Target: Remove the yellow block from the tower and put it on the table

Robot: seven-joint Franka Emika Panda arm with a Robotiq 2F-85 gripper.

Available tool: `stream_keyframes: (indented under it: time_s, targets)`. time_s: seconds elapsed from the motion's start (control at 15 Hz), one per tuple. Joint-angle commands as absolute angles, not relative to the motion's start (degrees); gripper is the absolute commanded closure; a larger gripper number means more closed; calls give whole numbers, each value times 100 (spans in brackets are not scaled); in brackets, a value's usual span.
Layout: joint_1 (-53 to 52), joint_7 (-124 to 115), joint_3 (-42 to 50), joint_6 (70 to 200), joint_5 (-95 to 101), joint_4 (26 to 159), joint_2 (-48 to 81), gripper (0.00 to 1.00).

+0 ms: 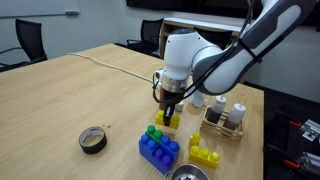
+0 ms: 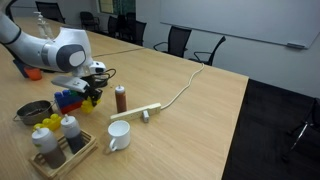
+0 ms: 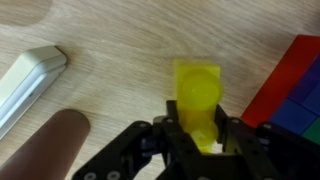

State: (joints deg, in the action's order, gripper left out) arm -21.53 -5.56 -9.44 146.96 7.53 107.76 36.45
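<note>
My gripper is shut on the small yellow block and holds it low over the light wood table, just beside the tower. The tower has a large blue base brick and a small green brick on top. In the wrist view the yellow block sits between my fingers, with the wood surface behind it and the tower's red and blue bricks at the right. In an exterior view my gripper partly hides the tower. I cannot tell whether the block touches the table.
A stepped yellow brick, a metal bowl and a wooden caddy with bottles stand near the tower. A roll of black tape lies apart. A brown bottle, a white mug and a white power strip are close by.
</note>
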Motion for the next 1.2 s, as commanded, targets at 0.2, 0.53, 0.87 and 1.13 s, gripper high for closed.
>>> stream_keyframes:
  time_s: [0.2,0.53,0.87,1.13]
  targets:
    - [-2296,-564,-874,14367,962,10527,3645,39]
    - [-2350,-628,-857,14393,959,10523,3606,7]
    - [-2497,-974,-704,14274,1121,10630,3309,0]
    - [-2490,-1236,-735,14290,1076,10722,2940,0]
